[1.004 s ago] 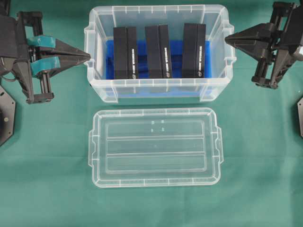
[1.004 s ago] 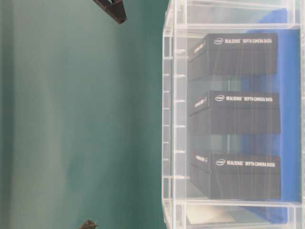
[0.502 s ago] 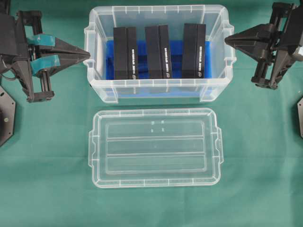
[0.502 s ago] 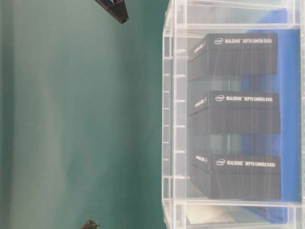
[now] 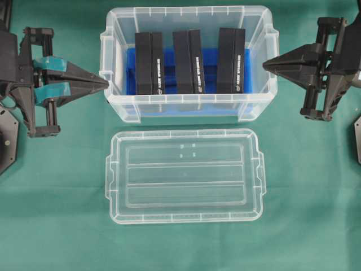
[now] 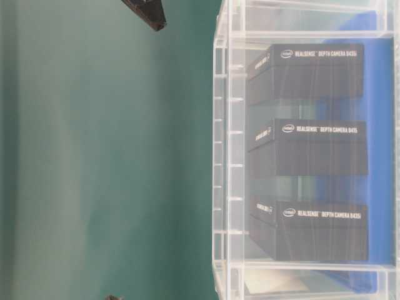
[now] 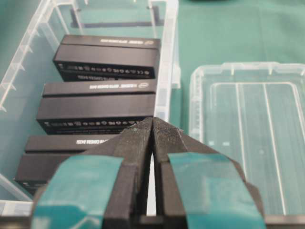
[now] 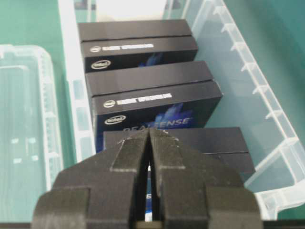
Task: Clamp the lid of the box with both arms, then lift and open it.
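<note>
The clear lid [image 5: 185, 176] lies flat on the green cloth in front of the box [image 5: 186, 105], apart from it. The uncovered box holds a blue insert and three black blocks [image 5: 188, 61]. My left gripper [image 5: 105, 83], teal tape on its fingers, is shut and empty, its tip just off the box's left wall. My right gripper [image 5: 265, 63] is shut and empty with its tip at the box's right rim. The left wrist view has the shut tip [image 7: 152, 120] over the box wall, the lid [image 7: 250, 138] to its right. The right wrist view has the shut tip [image 8: 149, 130] above a black block, the lid [image 8: 24, 119] at left.
Green cloth [image 5: 56, 214] covers the table around box and lid. Black base plates sit at the far left [image 5: 7, 138] and far right [image 5: 357, 138] edges. In the table-level view the box [image 6: 228, 150] fills the right side, and a black gripper tip [image 6: 150, 15] shows at the top.
Both shut grippers have shifted toward the front of the table, along the box's end walls. Box and lid have not moved.
</note>
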